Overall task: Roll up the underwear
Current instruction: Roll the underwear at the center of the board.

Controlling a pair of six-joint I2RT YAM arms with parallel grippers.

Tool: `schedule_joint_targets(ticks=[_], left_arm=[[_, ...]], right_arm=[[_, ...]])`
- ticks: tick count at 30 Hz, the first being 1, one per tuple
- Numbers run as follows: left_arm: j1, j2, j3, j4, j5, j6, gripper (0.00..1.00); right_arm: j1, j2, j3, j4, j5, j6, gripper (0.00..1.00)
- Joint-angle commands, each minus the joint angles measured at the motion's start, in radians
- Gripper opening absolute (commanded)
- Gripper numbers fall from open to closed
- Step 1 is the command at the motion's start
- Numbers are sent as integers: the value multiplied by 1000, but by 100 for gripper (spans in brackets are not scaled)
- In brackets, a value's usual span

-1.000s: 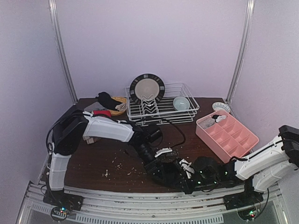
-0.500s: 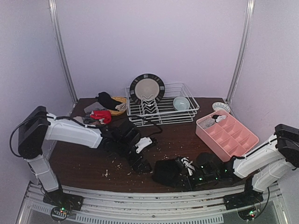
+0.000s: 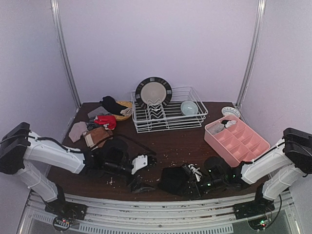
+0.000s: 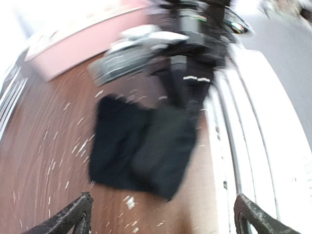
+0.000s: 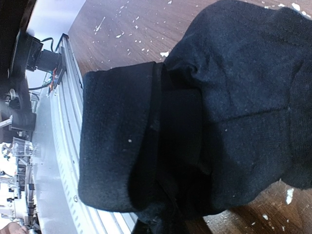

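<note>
A black underwear (image 3: 173, 179) lies partly folded near the table's front edge. It fills the right wrist view, where its folded edge (image 5: 122, 146) shows. My right gripper (image 3: 193, 177) is shut on its right side, and the cloth hides the fingers in the wrist view. To the left of the garment and apart from it, my left gripper (image 3: 140, 173) is open. Its wrist view is blurred and shows the black underwear (image 4: 141, 146) ahead of the wide-spread fingertips (image 4: 73, 217). More underwear lies at the back left: red (image 3: 106, 121), brown (image 3: 96, 135) and beige (image 3: 77, 130).
A wire dish rack (image 3: 195, 119) with a plate (image 3: 153, 91) and a bowl (image 3: 189, 107) stands at the back. The pink compartment tray (image 3: 253, 146) sits at the right, with a small dish (image 3: 230, 111) behind it. White crumbs dot the brown table (image 3: 165, 146).
My left arm has drawn back to the left, away from the black underwear, with its gripper still open. The right gripper stays shut on the garment near the front edge.
</note>
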Motion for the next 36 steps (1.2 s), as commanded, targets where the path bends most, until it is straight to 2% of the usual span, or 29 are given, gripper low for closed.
schedule_joint_targets(ticks=[1, 3, 9, 14, 16, 19, 25, 26, 27, 29, 32, 36], left_arm=[[-154, 16, 57, -18, -90, 266, 98], [-177, 83, 111, -80, -136, 308, 97], [-180, 217, 187, -72, -208, 366, 93], [-169, 313, 254, -111, -209, 390, 81], [-159, 339, 271, -121, -189, 383, 72], [-140, 357, 293, -134, -153, 361, 52], [-105, 393, 369, -222, -49, 327, 4], [-102, 402, 384, -246, -33, 320, 0], [-98, 412, 399, -269, -17, 313, 0], [-89, 431, 422, -307, 22, 299, 0], [-73, 458, 460, -381, 94, 264, 0], [-44, 498, 528, -493, 181, 206, 0]], right_arm=[[-22, 49, -8, -58, -60, 30, 0], [-29, 66, -6, -44, -80, 39, 0], [-39, 94, -15, 15, -130, 77, 0], [-39, 74, -21, -10, -129, 70, 0], [-39, 60, -24, -19, -127, 68, 0], [-38, 45, -29, -34, -122, 62, 0], [-39, 36, -39, -30, -116, 56, 0], [-38, 31, -41, -23, -115, 56, 0], [-38, 24, -44, -18, -112, 58, 0], [-36, 2, -49, -14, -100, 58, 9], [-19, -58, -55, -51, -48, 40, 32], [20, -180, -81, -100, 54, 24, 44]])
